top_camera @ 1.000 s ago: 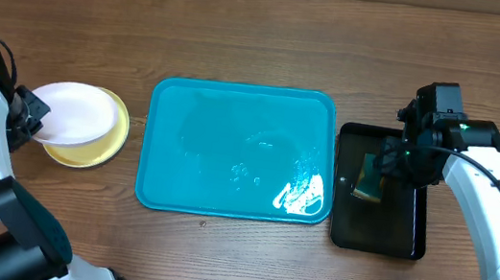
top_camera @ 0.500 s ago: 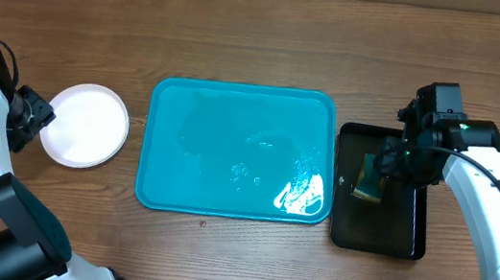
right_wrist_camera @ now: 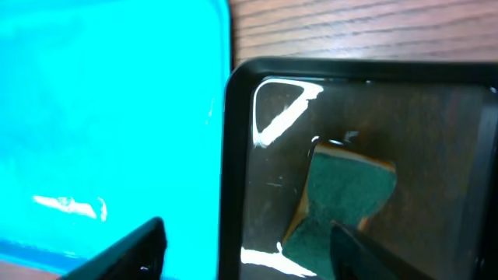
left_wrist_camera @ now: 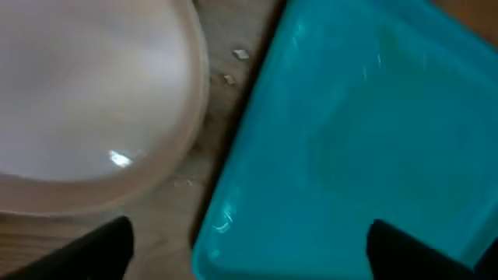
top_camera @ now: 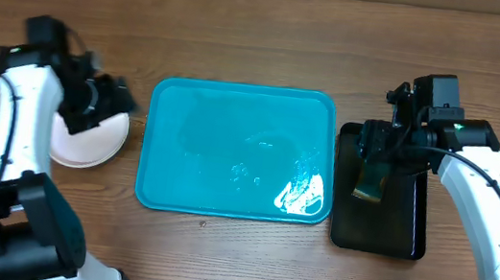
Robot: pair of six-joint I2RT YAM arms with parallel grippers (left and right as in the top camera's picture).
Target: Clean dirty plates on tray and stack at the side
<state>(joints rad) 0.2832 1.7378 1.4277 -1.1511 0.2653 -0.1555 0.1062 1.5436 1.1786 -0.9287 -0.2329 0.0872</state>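
Note:
The turquoise tray (top_camera: pixel 235 109) lies mid-table, bare but for wet streaks (top_camera: pixel 303 196) at its front right. Left of it sits a white plate (top_camera: pixel 85 145), the top of the dirty plates' stack; whatever lies under it is hidden. My left gripper (top_camera: pixel 121 102) hovers over the plate's right edge, open and holding nothing. In the left wrist view the plate (left_wrist_camera: pixel 85 85) and tray corner (left_wrist_camera: pixel 358 132) lie below the open left gripper (left_wrist_camera: pixel 261 257). My right gripper (top_camera: pixel 375 142) is open above a green sponge (top_camera: pixel 370 182); the right gripper (right_wrist_camera: pixel 249 253) straddles the black tray's rim, with the sponge (right_wrist_camera: pixel 346 190) just beyond.
A narrow black tray (top_camera: pixel 403 228) stands right of the turquoise one, with wet glints on its floor (right_wrist_camera: pixel 280 117). Small crumbs (left_wrist_camera: pixel 237 56) lie on the wood between plate and tray. Bare wooden table (top_camera: pixel 264 35) runs along the back.
The left gripper set the white plate flat on the stack, opened, and swung to the right over its edge. The right gripper opened and drew back from the sponge, which lies in the black tray.

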